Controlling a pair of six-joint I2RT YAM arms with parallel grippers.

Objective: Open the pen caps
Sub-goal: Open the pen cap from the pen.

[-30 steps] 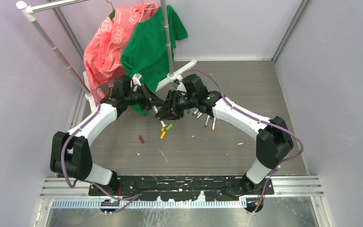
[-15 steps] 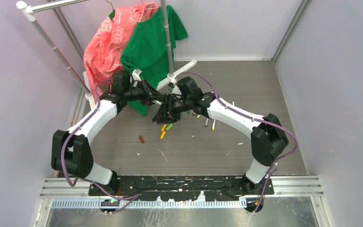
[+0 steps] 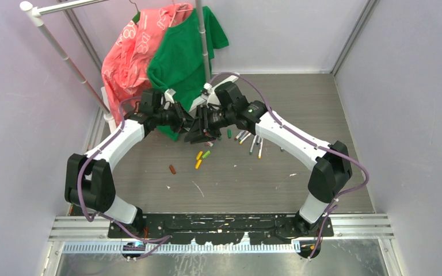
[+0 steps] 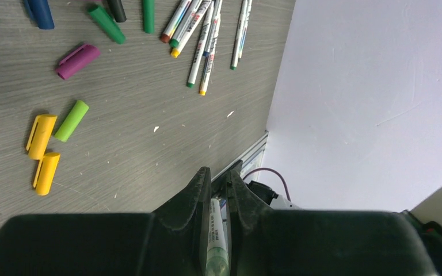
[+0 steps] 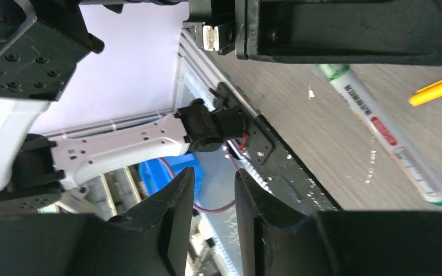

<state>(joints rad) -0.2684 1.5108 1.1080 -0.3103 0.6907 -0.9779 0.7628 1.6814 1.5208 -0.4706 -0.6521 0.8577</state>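
Observation:
My left gripper [image 4: 218, 175] is shut on a pen [image 4: 216, 230], a white barrel with a greenish end lying lengthwise between the jaws. My right gripper [image 5: 214, 175] is open with nothing between its fingers. In the top view the left gripper [image 3: 189, 122] and right gripper [image 3: 206, 125] meet nose to nose above the floor. A white pen with a green tip [image 5: 387, 133] shows just below the left gripper's body. Loose pen caps lie on the floor: two yellow [image 4: 40, 135], light green [image 4: 72, 121], purple [image 4: 77, 60], green [image 4: 106, 23], blue [image 4: 39, 11].
Several more pens [image 4: 201, 34] lie in a bunch on the floor, also seen as a pen bunch [image 3: 248, 139] right of the grippers. A brown cap [image 3: 172, 169] lies apart. A clothes rack pole [image 3: 206, 52] with pink and green shirts [image 3: 178, 54] stands just behind the grippers.
The right gripper has risen a little and the left has barely moved, the two staying close together. The left gripper has kept its hold on the pen; the right stays open.

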